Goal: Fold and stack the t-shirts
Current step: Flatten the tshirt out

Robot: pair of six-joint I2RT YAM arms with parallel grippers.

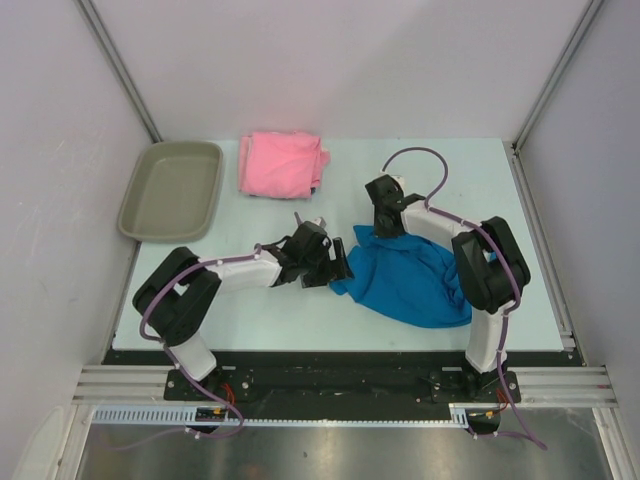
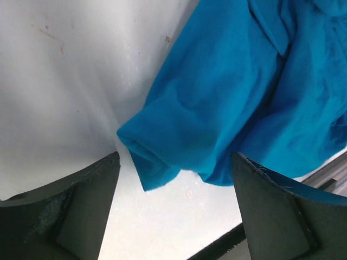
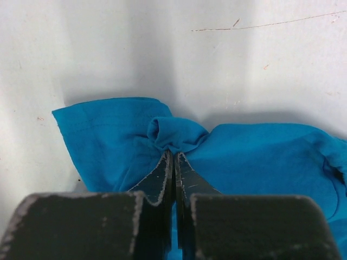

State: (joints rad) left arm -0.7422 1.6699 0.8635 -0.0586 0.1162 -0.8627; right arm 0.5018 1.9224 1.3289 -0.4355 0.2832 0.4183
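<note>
"Two t-shirts are on the table (image 1: 250, 310). Where are they?"

"Start at the left. The grey tray (image 1: 150, 215) sits at the upper left. Just beside it, at the top middle, is the pink t-shirt (image 1: 282, 165). It looks folded into a rough square."

"And the blue t-shirt (image 1: 410, 280)?"

"It lies a bit right of the middle, lower down. It is a crumpled heap, full of bumps and creases. One corner (image 2: 154, 162), maybe a sleeve, pokes out at its left side."

"What are the grippers doing?"

"The left gripper (image 2: 174, 157) has its fingers wide apart with nothing in them. It is right by that corner. The right gripper (image 3: 174, 154) is pinched tight on a little bunch of blue cloth at the shirt's top edge."

"How do they do this bit well?"

"I think the left one should come down and grab that corner too, and take just the edge. Then both should lift and pull gently apart, so the shirt spreads out flat. If they pull too fast, the cloth may slip out of the pinch."
</note>
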